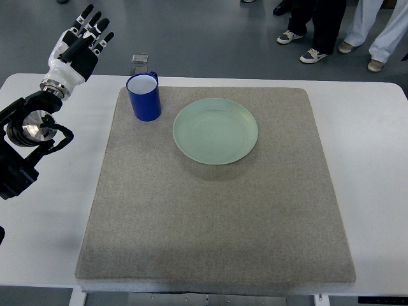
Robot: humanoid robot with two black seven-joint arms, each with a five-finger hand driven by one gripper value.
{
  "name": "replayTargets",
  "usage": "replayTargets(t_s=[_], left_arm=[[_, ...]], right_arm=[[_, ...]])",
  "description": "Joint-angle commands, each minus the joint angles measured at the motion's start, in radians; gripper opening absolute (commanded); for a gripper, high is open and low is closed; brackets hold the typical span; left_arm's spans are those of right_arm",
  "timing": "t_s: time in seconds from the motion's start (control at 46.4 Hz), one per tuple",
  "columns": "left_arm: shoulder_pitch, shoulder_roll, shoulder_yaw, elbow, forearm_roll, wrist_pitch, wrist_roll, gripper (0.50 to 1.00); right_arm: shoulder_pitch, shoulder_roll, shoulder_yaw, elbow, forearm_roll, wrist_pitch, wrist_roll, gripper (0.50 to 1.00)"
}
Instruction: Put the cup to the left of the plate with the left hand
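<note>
You have a mat (217, 210) lying on the surface (376, 159). The plate (215, 131) sits on the mat's far half. The cup (145, 96) stands upright on the mat's far left corner, just left of the plate, not touching it.

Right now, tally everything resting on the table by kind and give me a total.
Blue cup: 1
Pale green plate: 1
Grey mat: 1
Small clear object at the table's far edge: 1
Total: 4
The left hand hovers off to the cup's left, fingers spread and holding nothing, so it is not counted.
</note>
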Motion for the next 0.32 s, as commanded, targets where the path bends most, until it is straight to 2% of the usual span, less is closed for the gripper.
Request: replayTargets(t_s=[0.0,0.302], left_arm=[[-0.003,0.000,0.000,0.000,-0.001,0.000,0.000,1.000],[-0.005,0.000,0.000,0.000,0.000,-0.002,0.000,1.000]], right_arm=[[0.000,0.000,0.000,0.000,0.000,0.000,0.000,0.932],[0.002,0.000,-0.003,0.032,-0.009,0.018,0.000,0.932]])
